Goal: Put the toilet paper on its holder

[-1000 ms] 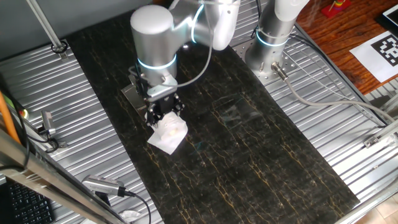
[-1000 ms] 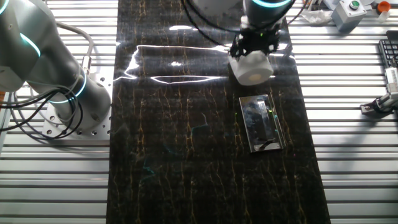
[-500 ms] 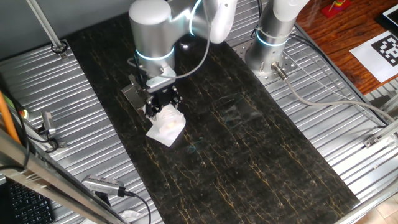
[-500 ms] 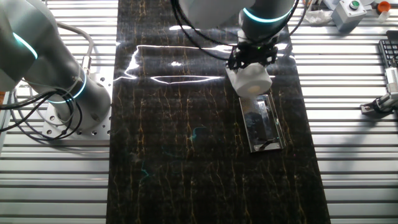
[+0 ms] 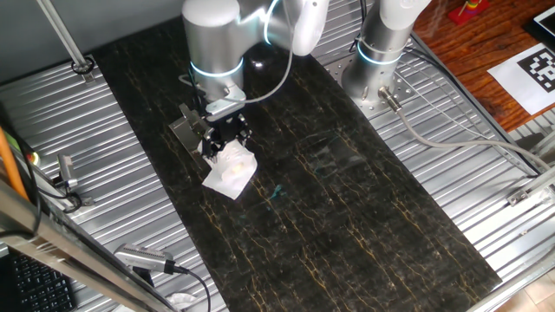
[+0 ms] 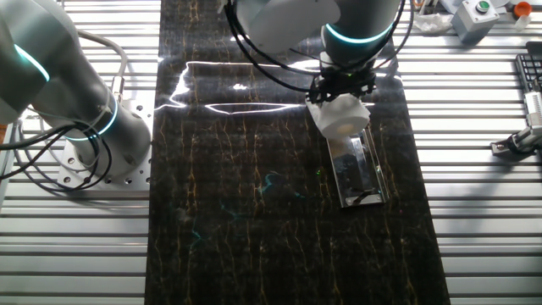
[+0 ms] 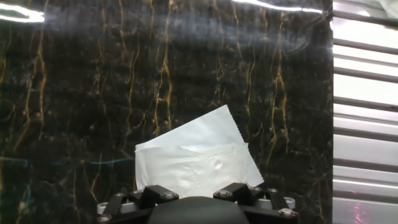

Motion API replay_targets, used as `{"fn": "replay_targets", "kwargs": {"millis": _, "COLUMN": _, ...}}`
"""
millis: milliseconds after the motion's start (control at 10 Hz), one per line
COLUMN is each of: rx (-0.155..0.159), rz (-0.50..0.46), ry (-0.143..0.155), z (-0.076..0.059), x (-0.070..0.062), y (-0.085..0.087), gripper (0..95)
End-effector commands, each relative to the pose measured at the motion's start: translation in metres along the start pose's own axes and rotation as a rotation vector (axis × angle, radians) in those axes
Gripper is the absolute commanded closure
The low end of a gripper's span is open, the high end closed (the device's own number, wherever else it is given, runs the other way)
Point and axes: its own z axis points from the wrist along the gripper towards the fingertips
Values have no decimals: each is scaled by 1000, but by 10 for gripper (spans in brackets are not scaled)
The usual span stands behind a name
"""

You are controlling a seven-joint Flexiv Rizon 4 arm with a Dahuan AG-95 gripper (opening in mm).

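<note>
My gripper (image 5: 225, 139) is shut on the toilet paper (image 5: 231, 169), a small white roll with a loose square sheet hanging from it. In the other fixed view the roll (image 6: 341, 114) hangs just over the far end of the holder (image 6: 360, 169), a flat grey metal plate on the dark mat. In one fixed view only a corner of the holder (image 5: 180, 130) shows behind the gripper. In the hand view the roll (image 7: 189, 165) fills the lower middle, and the black fingers (image 7: 155, 198) stand on either side of it. The peg is hidden.
The dark marbled mat (image 5: 347, 199) covers the table's middle, with ribbed metal either side. A second robot arm's base (image 6: 85, 127) stands at the left of the other fixed view; the round silver base (image 5: 377, 61) is at the back. A clamp (image 6: 521, 140) lies at the right.
The gripper has carried the roll a little way to the far end of the holder, where it now overlaps the plate's edge. The grip has not changed.
</note>
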Motion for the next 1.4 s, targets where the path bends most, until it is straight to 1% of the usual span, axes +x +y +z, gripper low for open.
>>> {"fn": "replay_targets", "kwargs": {"millis": 100, "rx": -4, "rz": 12, "ry": -1, "z": 1, "x": -2, "y": -1, "gripper": 950}}
{"fn": "replay_targets", "kwargs": {"millis": 300, "rx": -2, "rz": 21, "ry": -1, "z": 1, "x": -2, "y": -1, "gripper": 950}}
{"fn": "replay_targets", "kwargs": {"millis": 500, "rx": -7, "rz": 23, "ry": 1, "z": 1, "x": -2, "y": -1, "gripper": 950}}
{"fn": "replay_targets", "kwargs": {"millis": 700, "rx": -9, "rz": 66, "ry": 4, "z": 1, "x": -2, "y": -1, "gripper": 950}}
{"fn": "replay_targets", "kwargs": {"millis": 800, "rx": -15, "rz": 95, "ry": 3, "z": 1, "x": -2, "y": -1, "gripper": 950}}
{"fn": "replay_targets", "kwargs": {"millis": 900, "rx": -19, "rz": 105, "ry": 7, "z": 1, "x": -2, "y": -1, "gripper": 950}}
{"fn": "replay_targets", "kwargs": {"millis": 1100, "rx": -31, "rz": 85, "ry": 37, "z": 1, "x": -2, "y": -1, "gripper": 950}}
{"fn": "replay_targets", "kwargs": {"millis": 1200, "rx": -31, "rz": 86, "ry": 42, "z": 1, "x": -2, "y": -1, "gripper": 950}}
{"fn": "replay_targets", "kwargs": {"millis": 1400, "rx": -31, "rz": 82, "ry": 40, "z": 1, "x": -2, "y": -1, "gripper": 950}}
